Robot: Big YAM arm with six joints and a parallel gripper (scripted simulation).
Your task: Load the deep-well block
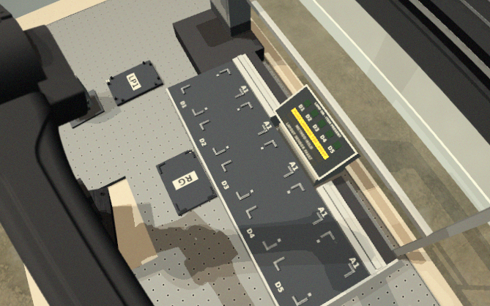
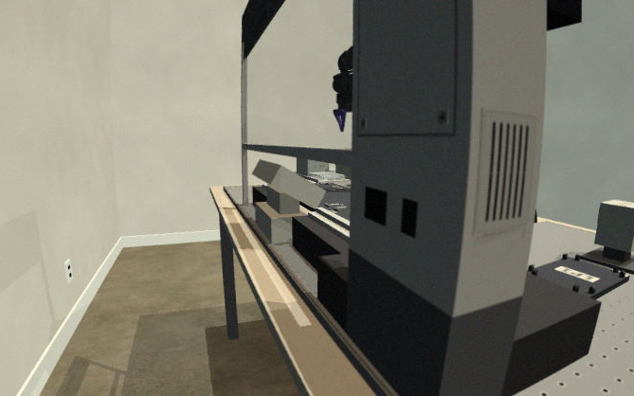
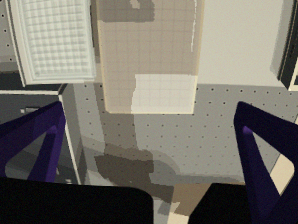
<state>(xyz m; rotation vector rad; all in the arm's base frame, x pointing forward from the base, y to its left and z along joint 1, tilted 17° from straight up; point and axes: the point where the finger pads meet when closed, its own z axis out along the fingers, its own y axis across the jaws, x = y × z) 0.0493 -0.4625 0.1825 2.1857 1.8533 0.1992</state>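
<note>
The tan sealed block (image 3: 149, 43) ahead of the wrist camera is probably E01, though no label can be read. It stands towards the tabletop (image 1: 124, 125) edge opposite the railed one, and D3 (image 1: 261, 178) along the railed edge has nothing in it. I judge the block rigid, fairly heavy and smooth-walled. It is best gripped low across its two long sides, keeping off the seal. The pincer (image 3: 149, 139) is spread fully apart above the block, holding and touching nothing.

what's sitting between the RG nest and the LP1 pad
Nothing: in the top view, only bare perforated table separates RG from LP1.
</note>
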